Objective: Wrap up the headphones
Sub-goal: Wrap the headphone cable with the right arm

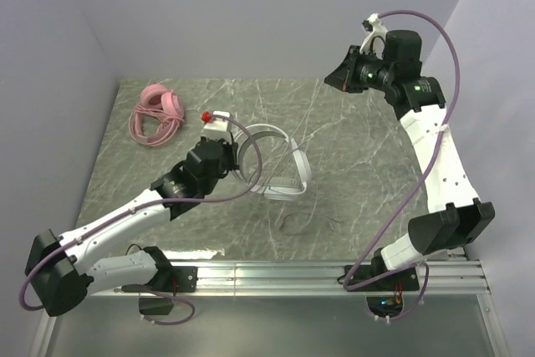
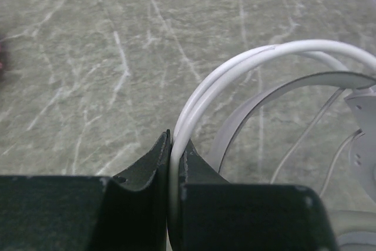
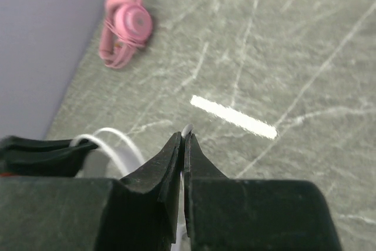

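Observation:
The white headphones lie at the middle of the marble table, their thin dark cable loose on the surface in front of them. My left gripper is shut on the headset's white wire headband, which runs between the jaws. The pink headphones sit at the far left corner with their cable coiled around them, and show again in the right wrist view. My right gripper hangs high over the far right, shut. A small white bit peeks out at its tips; I cannot tell what it is.
Grey walls close the table's left side and its back. An aluminium rail with both arm bases runs along the near edge. A bright light streak lies on the marble. Purple arm cables loop beside the white headset.

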You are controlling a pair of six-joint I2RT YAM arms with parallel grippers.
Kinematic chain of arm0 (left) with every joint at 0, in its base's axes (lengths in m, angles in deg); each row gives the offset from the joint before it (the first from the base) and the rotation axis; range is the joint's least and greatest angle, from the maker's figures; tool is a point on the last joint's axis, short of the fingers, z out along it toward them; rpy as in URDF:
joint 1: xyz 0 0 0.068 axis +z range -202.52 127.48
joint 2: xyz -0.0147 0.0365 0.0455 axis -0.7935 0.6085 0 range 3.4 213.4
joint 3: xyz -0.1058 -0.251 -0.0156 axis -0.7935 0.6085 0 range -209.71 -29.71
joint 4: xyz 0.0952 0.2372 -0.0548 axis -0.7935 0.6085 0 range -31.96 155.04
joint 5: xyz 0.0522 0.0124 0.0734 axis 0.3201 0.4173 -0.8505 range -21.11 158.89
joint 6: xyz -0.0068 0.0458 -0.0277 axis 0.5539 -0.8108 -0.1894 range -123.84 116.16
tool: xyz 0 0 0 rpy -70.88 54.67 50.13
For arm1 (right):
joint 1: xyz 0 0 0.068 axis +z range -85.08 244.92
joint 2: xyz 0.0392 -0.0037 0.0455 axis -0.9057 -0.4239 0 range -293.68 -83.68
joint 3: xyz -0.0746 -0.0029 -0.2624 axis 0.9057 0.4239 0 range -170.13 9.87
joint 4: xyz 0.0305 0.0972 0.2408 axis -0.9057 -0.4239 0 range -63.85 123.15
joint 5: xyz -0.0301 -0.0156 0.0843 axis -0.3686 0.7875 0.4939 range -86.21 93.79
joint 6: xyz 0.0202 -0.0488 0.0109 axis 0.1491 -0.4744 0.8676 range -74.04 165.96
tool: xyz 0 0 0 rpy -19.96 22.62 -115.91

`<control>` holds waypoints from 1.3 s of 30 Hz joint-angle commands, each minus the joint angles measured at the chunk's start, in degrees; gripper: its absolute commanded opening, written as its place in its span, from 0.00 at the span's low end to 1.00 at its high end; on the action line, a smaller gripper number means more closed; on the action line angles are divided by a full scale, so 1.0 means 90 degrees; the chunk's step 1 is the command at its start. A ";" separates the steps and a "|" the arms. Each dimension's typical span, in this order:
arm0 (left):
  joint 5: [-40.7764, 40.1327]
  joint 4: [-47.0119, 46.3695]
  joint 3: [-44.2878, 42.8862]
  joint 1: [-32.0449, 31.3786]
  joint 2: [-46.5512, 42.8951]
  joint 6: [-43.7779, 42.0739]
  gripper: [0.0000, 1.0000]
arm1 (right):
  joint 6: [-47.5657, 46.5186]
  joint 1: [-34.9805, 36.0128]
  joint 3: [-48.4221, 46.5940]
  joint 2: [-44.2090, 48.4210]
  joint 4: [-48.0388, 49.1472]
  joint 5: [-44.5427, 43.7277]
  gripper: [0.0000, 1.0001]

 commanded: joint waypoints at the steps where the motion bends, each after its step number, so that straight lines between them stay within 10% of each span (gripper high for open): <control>1: 0.1207 0.0744 -0.0917 0.0212 -0.0227 0.0740 0.00 | -0.0215 -0.0054 0.0332 0.0009 0.0527 -0.0372 0.00; 12: 0.3301 0.2533 -0.2471 0.2205 0.0339 0.2070 0.00 | -0.0215 -0.0054 0.2596 0.0467 0.2566 0.0468 0.00; 39: 0.3791 0.2701 -0.4503 0.2440 0.1151 0.3701 0.00 | 0.0527 0.1820 0.6944 0.0811 0.8464 -0.0722 0.03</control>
